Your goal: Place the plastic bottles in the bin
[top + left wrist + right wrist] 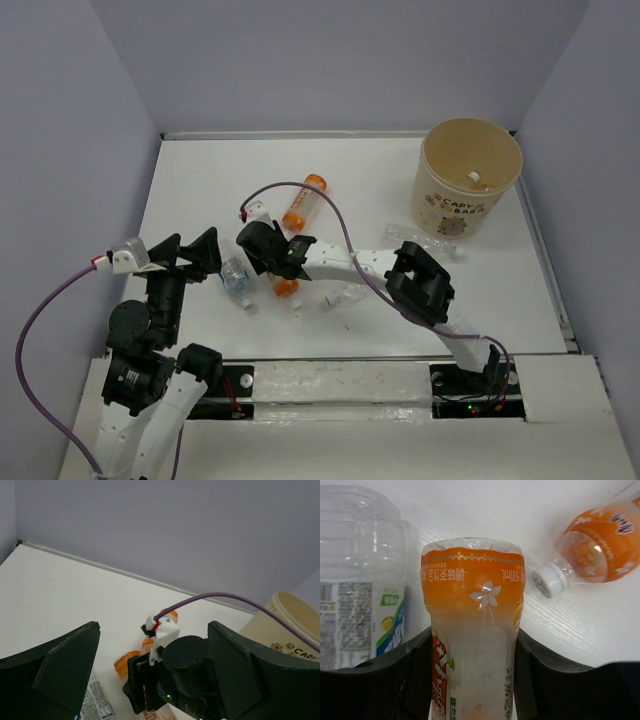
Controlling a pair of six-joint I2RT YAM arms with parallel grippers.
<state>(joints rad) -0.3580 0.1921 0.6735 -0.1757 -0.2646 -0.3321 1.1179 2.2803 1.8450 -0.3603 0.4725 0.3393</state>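
Observation:
An orange-labelled plastic bottle [472, 610] lies on the table, and my right gripper [472, 645] is shut on it, fingers pressed on both its sides. From above, that gripper [275, 262] is at the table's middle left with the bottle [286, 287] poking out beneath it. A clear bottle [238, 283] lies beside it, just in front of my open, empty left gripper [200, 258]. A second orange bottle [304, 203] lies further back. Two more clear bottles [345, 295] [432, 243] lie to the right. The tan bin [455, 205] stands at the back right with one bottle [476, 181] inside.
Lilac walls enclose the white table on three sides. My right arm [420, 285] stretches across the middle, its purple cable [330, 205] arching over the orange bottle. In the left wrist view the right wrist [185, 680] fills the space between my left fingers [60, 670].

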